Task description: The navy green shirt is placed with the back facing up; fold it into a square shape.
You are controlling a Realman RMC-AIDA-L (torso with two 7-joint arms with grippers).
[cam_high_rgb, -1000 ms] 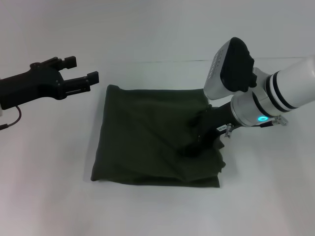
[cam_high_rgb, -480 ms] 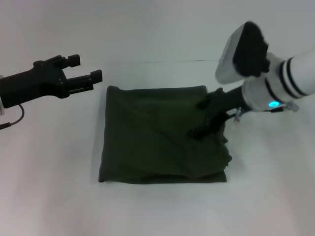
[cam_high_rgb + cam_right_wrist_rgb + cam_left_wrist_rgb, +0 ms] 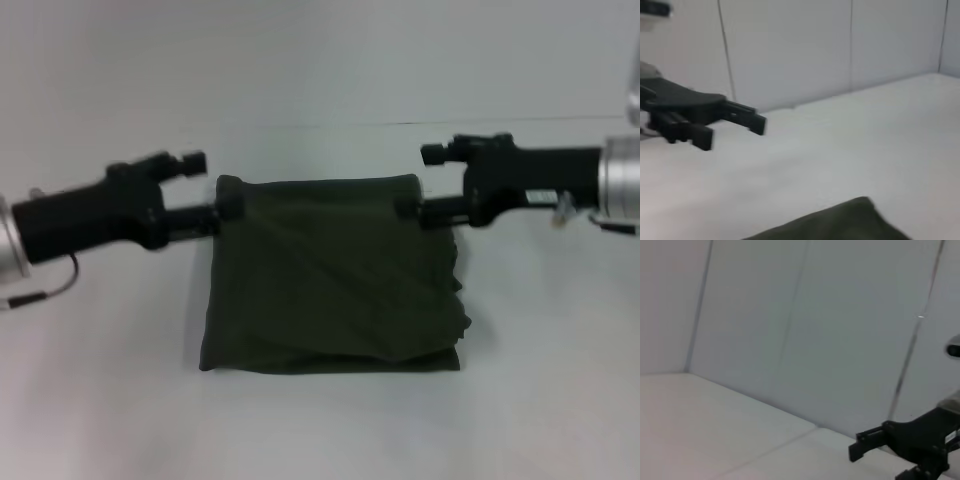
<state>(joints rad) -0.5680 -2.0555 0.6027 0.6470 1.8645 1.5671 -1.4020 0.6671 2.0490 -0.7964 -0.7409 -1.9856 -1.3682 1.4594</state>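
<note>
- Near the middle of the white table point(image 3: 320, 430) lies the navy green shirt point(image 3: 330, 275), folded into a rough square with its far edge straight and its right side bunched in uneven layers.
- Diagonal creases run across its top layer, and the near edge shows stacked folds.
- At the shirt's far left corner sits the left gripper point(image 3: 222, 205), its lower finger well above the cloth, its upper finger raised clear; the fingers stand apart with nothing seen clamped between them.
- At the far right corner sits the right gripper point(image 3: 415, 190), reaching in from the table's right edge; its lower finger hovers well above the corner, the upper one held higher, jaws apart.
- From the right wrist view, a corner of the shirt shows low, with the left gripper beyond it over bare table.
</note>
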